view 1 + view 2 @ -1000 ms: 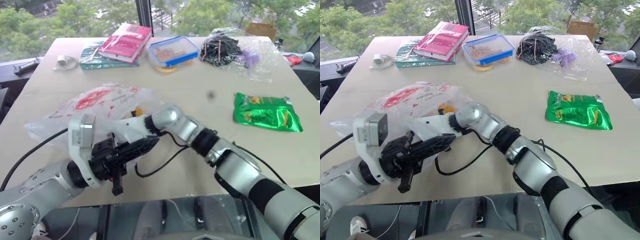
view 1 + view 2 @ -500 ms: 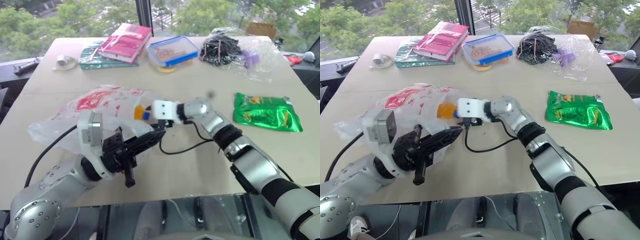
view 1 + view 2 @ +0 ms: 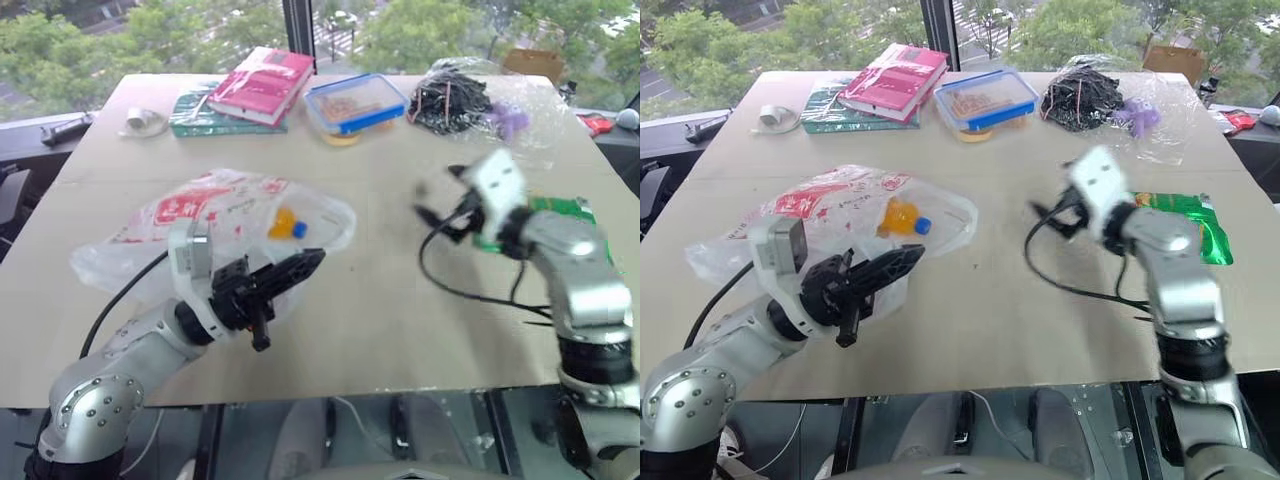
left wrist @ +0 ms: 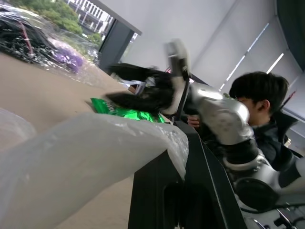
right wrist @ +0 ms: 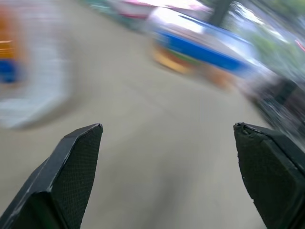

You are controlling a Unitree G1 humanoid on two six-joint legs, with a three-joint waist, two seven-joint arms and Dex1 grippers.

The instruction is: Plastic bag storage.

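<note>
1. A beige table is set before a window with trees outside; at its far edge a red book, a blue-lidded food box and a clear bag of black cables are laid out.
2. The plastic bag is spread on the table, near of the red book and well apart from the green snack packet; a small orange and blue object is seen through its film.
3. The left gripper is clenched on the plastic bag's near edge, as seen in the left wrist view.
4. The right gripper is released, jaws wide apart and empty, above the table beside the green snack packet.
5. The film is judged light, limp, crinkly and slippery; a bunched edge or a handle loop is judged the surest hold.
</note>
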